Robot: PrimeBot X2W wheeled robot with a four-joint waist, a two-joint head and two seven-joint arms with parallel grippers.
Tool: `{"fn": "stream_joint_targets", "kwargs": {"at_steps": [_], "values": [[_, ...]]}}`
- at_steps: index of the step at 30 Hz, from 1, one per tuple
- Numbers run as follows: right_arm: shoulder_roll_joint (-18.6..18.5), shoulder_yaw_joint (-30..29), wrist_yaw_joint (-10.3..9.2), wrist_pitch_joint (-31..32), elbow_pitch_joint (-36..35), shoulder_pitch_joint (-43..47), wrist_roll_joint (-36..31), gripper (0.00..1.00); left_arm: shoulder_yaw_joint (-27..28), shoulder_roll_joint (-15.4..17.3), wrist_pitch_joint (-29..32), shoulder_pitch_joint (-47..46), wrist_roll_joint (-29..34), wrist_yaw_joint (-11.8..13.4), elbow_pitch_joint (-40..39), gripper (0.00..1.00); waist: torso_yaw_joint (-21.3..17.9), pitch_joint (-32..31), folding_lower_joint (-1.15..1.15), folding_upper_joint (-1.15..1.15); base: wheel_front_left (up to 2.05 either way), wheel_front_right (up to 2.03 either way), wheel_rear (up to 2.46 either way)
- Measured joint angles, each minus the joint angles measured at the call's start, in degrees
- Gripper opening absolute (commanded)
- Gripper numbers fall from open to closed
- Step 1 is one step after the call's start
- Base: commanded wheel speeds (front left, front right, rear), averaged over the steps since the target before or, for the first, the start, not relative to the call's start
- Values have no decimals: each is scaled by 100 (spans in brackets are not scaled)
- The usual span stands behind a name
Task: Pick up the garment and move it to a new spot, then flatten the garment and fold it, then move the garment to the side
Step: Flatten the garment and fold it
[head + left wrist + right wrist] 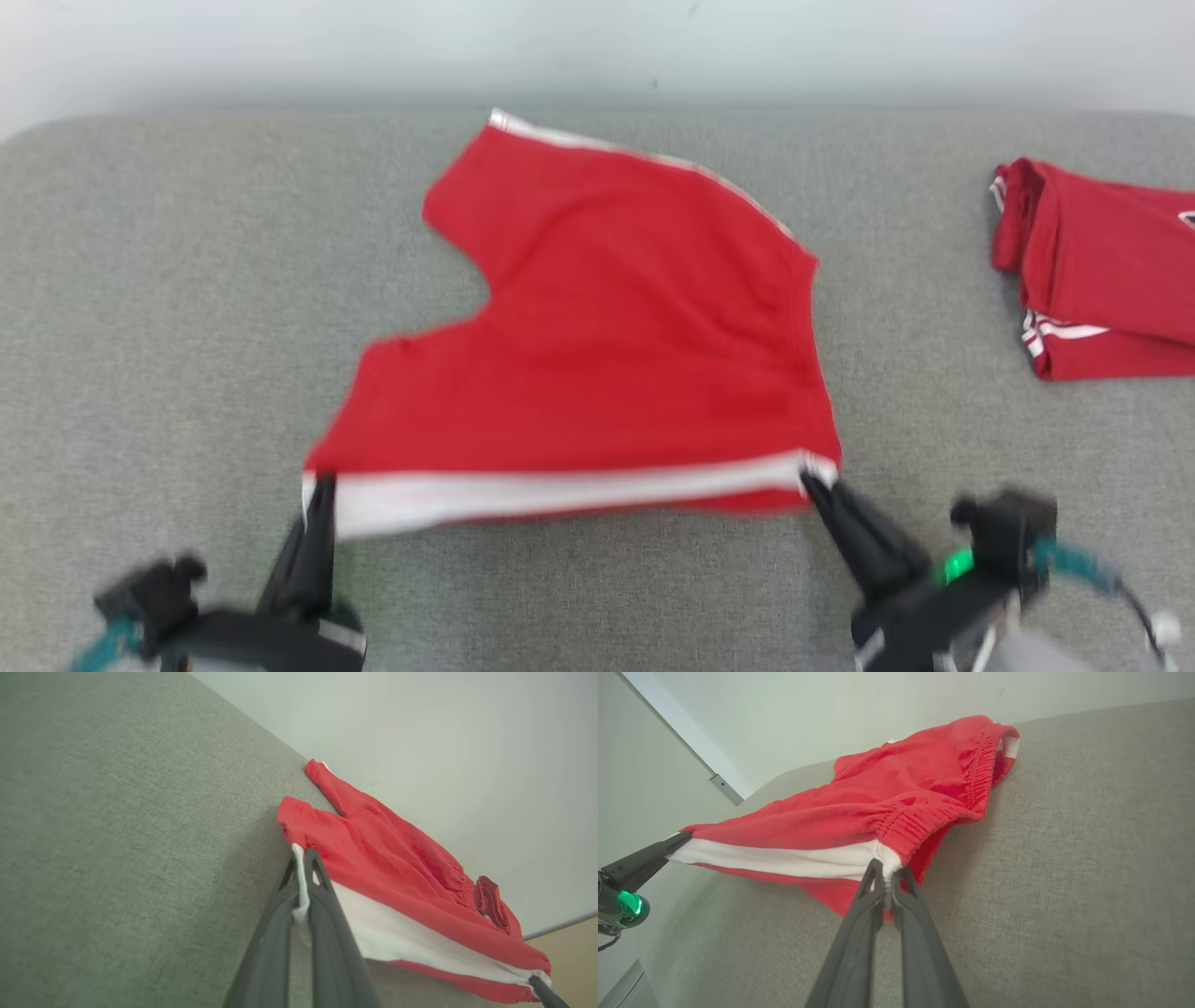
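Red garment [597, 327] spread mid-desk [168, 280] — near white-striped edge lifted.
The left end effector [320, 485] is clamped on its hem corner and the right end effector [810, 481] on its waistband corner — folded red clothing [1092, 271] lies well apart, right.

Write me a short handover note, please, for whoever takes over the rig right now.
Left gripper: shut on the shorts, at the near left corner on the white stripe.
Right gripper: shut on the near right corner, at the waistband end of the stripe.
Shorts: spread out on the grey surface, with the near edge pulled taut and raised between the two grippers and the far part resting down.
Folded garment: lies apart at the far right.
Done: shorts grasped and mostly spread.
Left: lay the near edge flat, fold, move aside.
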Motion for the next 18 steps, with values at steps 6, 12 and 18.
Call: {"fn": "stream_joint_targets", "kwargs": {"at_steps": [6, 12, 18], "values": [[-7, 31, 0, 0, -314, 990, -225, 0, 567, -229, 0, 851, 436, -41, -88, 0, 40, -298, 1, 0, 0, 0, 0], [-4, 93, 0, 0, -575, 1785, -281, 0, 1042, -554, 1, 1386, 751, -64, -149, 0, 92, -523, 1, 0, 0, 0, 0], [-48, 285, 0, 0, -701, 2325, -322, 0, 1271, -662, 1, 1635, 1031, -148, -107, 0, 126, -693, 1, 0, 0, 0, 0]]}}
